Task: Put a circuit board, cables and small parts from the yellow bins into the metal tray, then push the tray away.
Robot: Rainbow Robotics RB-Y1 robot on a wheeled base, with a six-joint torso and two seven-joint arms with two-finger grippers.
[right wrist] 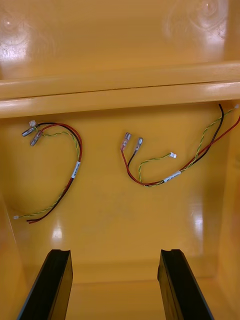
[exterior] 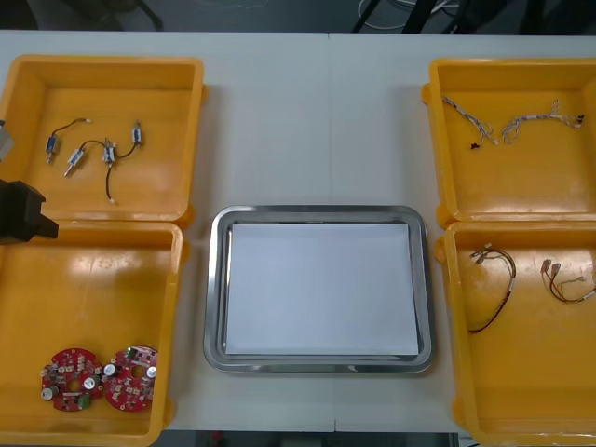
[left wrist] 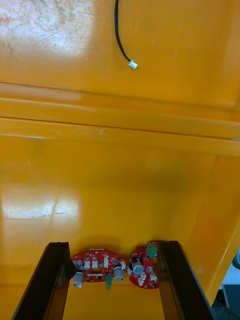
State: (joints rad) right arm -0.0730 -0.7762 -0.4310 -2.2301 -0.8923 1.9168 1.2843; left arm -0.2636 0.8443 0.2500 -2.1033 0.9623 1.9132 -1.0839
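Two round red circuit boards (exterior: 72, 379) (exterior: 130, 377) lie side by side in the near left yellow bin (exterior: 93, 279). In the left wrist view both boards (left wrist: 97, 262) (left wrist: 142, 265) sit low between the fingers of my left gripper (left wrist: 113, 245), which hangs open above the bin. That left gripper (exterior: 23, 212) shows as a black block at the table's left edge. My right gripper (right wrist: 114, 252) is open over the near right bin (right wrist: 110, 225), short of two red and yellow cables (right wrist: 75, 170) (right wrist: 175, 172). The metal tray (exterior: 216, 289), white inside, holds nothing.
The far left bin (exterior: 168, 93) holds black cables with small metal parts (exterior: 107, 154). Twisted blue and white cables (exterior: 512, 126) lie in the far right bin (exterior: 521, 186). Red and yellow cables (exterior: 494, 289) (exterior: 568, 284) rest in the near right bin (exterior: 521, 391).
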